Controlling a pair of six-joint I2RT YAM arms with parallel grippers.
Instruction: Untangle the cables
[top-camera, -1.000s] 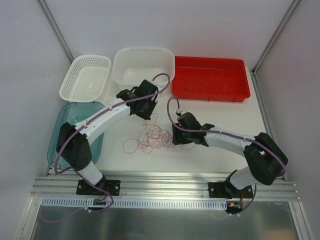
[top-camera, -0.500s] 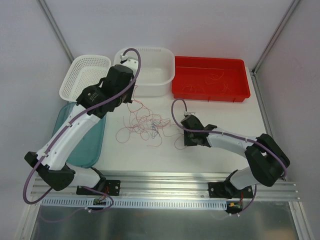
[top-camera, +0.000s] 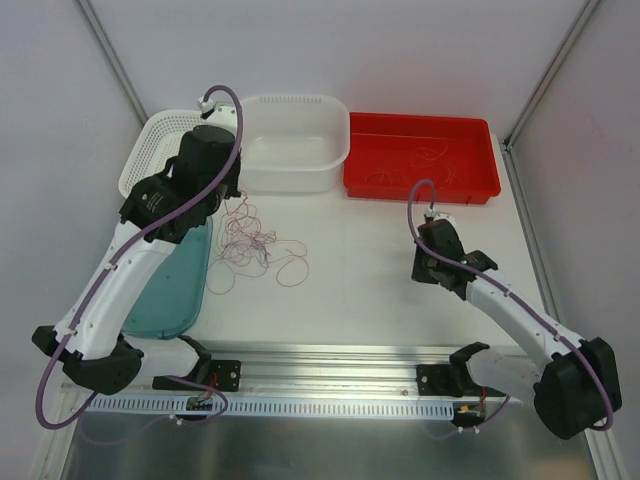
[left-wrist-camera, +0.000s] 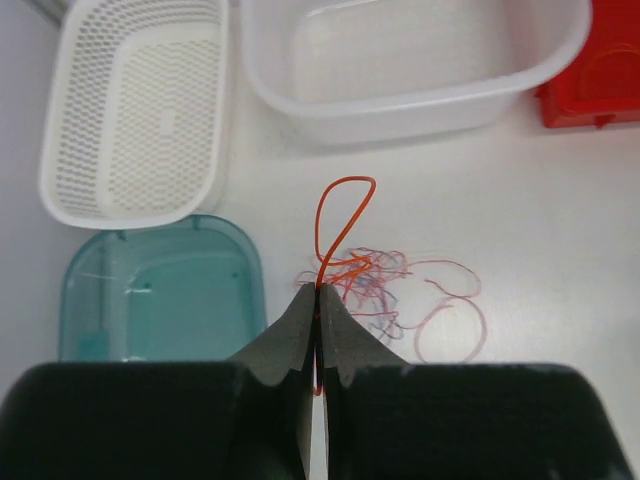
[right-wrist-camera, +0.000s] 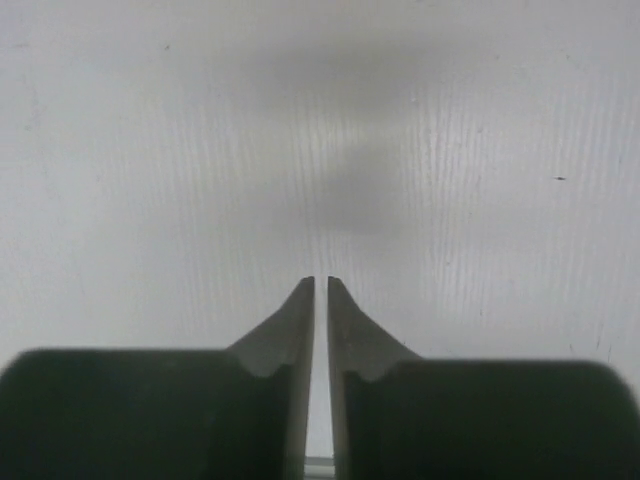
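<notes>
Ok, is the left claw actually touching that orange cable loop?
Touching. The left wrist view shows the left claw shut on the orange cable, with its loop sticking out just past the fingertips.

Fine strands, covered corners, clipped edges

From overhead, the tangle of thin red-orange and pinkish cables (top-camera: 248, 240) is too fine to tell which strand crosses which, and the threads in the red plastic tray (top-camera: 420, 190) cannot be counted. The left arm (top-camera: 150, 230) covers the right side of the white perforated basket (top-camera: 150, 150) and part of the clear teal tray (top-camera: 178, 290). In the left wrist view the white plastic tub (left-wrist-camera: 400, 100) runs off the top edge and the red tray off the right. There the orange wire (left-wrist-camera: 340, 215) vanishes at its lower end between the closed fingers of the left gripper (left-wrist-camera: 318, 292), whose tips are hidden from overhead.
</notes>
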